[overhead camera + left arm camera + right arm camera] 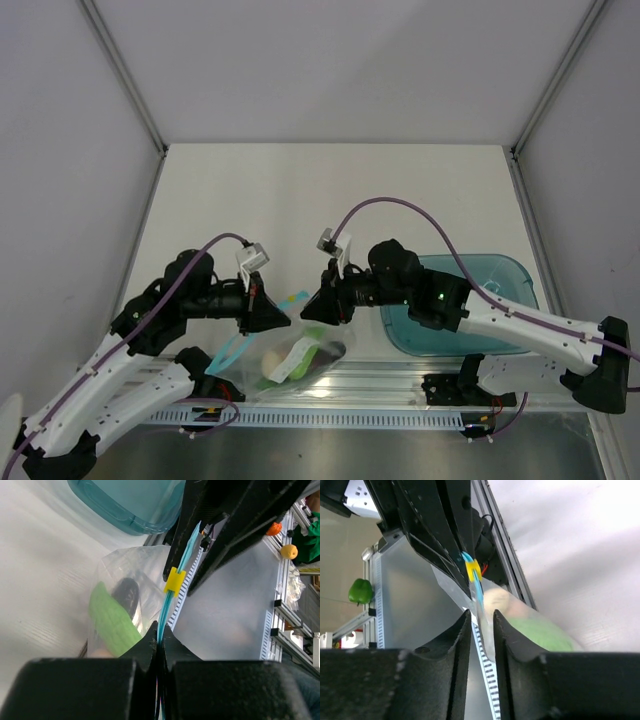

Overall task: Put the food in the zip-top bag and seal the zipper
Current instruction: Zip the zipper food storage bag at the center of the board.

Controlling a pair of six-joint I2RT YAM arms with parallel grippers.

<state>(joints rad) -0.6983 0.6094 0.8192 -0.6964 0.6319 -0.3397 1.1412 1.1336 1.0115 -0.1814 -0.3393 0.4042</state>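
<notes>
Though bag point(285, 385) sags, zipper point(166, 611) runs near left to far right (slanted).

The zipper point(166, 607) disappears between the pinched fingers of the left claw point(160, 636).

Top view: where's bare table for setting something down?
Free: far half of the table, bordered by the back wall and, nearer, the left gripper, right gripper and teal tray. Crowded: near edge, both grippers at the zip-top bag.
</notes>
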